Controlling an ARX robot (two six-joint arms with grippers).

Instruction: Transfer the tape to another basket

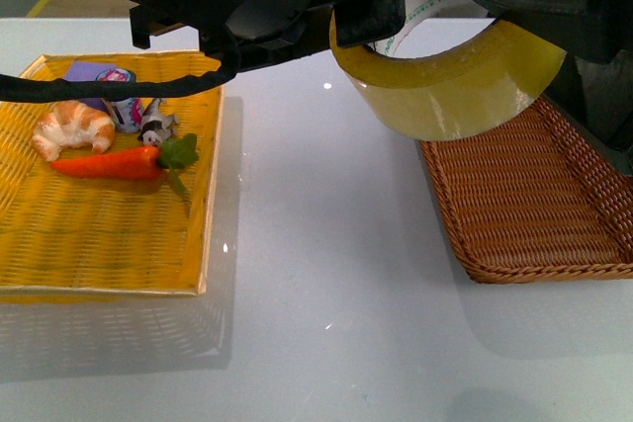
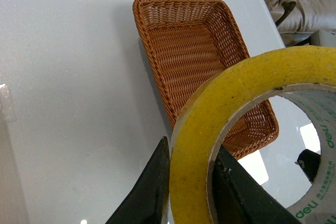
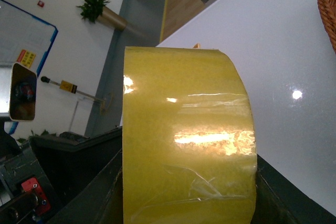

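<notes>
I hold the tape (image 1: 445, 86) up in the air, above the white table (image 1: 326, 264), and it touches neither the table nor any basket. My left pincer (image 2: 190, 182) is pinching the wall of the roll: one black finger (image 2: 149, 187) lies on the yellow outside and the other one stands inside the white core with the green letters. My right pincer (image 3: 189, 205) is at the same roll. The tape sits between its two dark fingers, one along each flat side of the roll, but I cannot tell if they press it or only stand beside it. In the front view the roll hangs tilted, with its open side turned up. It is over the left far corner of the brown basket (image 1: 554, 272), and this basket rests on the table on my left side. The yellow tray (image 1: 99, 244) with a croissant (image 1: 72, 127) and a carrot (image 1: 109, 162) lies well apart on my right side.
</notes>
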